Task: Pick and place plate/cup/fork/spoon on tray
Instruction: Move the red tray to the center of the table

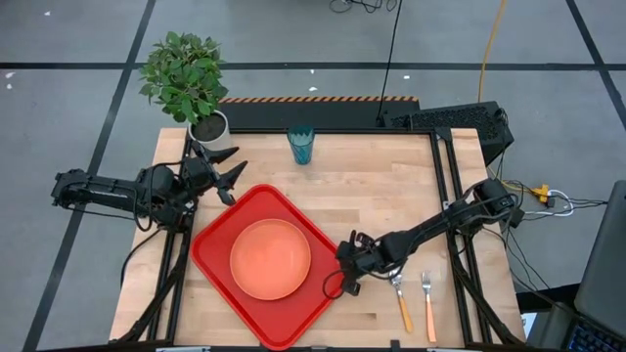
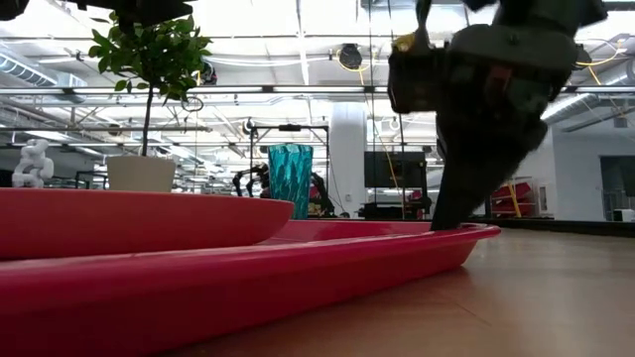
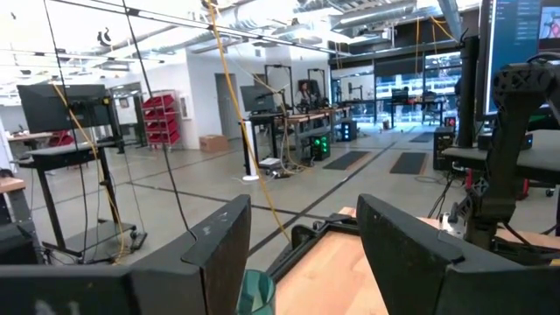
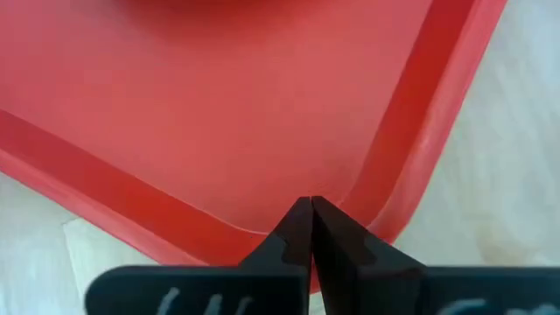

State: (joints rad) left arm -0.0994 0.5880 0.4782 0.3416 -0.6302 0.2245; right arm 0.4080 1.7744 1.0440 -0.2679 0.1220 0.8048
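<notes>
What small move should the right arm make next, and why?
Probably keep the right pincer on the tray corner and pull the tray to the right: the pincer is shut on the tray's rim, the plate sits on the tray, and the cutlery lies beside it on the table.

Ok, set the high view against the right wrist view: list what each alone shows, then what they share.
Only the high view: the plate on the tray, the cup, the fork and spoon on the table, the plant, the open left gripper.
Only the right wrist view: the right gripper's fingers pressed shut at the tray's corner rim.
Both: the tray, the right gripper.
</notes>
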